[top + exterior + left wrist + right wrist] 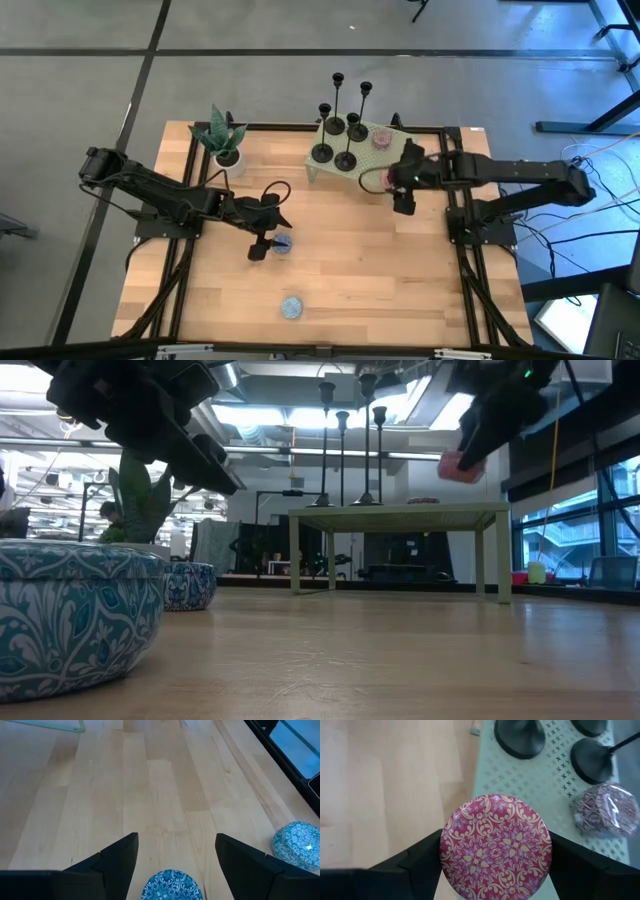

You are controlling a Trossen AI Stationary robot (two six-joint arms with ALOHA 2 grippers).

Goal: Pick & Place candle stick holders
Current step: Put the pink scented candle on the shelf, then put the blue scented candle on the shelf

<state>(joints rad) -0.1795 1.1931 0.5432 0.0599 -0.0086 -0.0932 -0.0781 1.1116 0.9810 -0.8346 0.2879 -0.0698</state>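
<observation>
Right jaws (495, 857): spread wide and clamped on a round pink tin with a cream floral pattern (495, 846), held above the edge of the pale green perforated metal side table (540, 785); the tin's lower rim is cut off.

Left jaws (175, 855): wide apart, holding nothing, poised over a round blue-and-white patterned tin (172, 885) on the light wooden bench (165, 795); only part of that tin shows.

Slim black metal candle stick holders (338, 125): four, upright on the green table at the bench's far side.

Blue-and-white tins: two; the second (291, 306) lies near the front edge.

Second round pink patterned tin: one, on the green table.

Potted green plant in white pot (226, 140): one, at the far left corner.
</observation>
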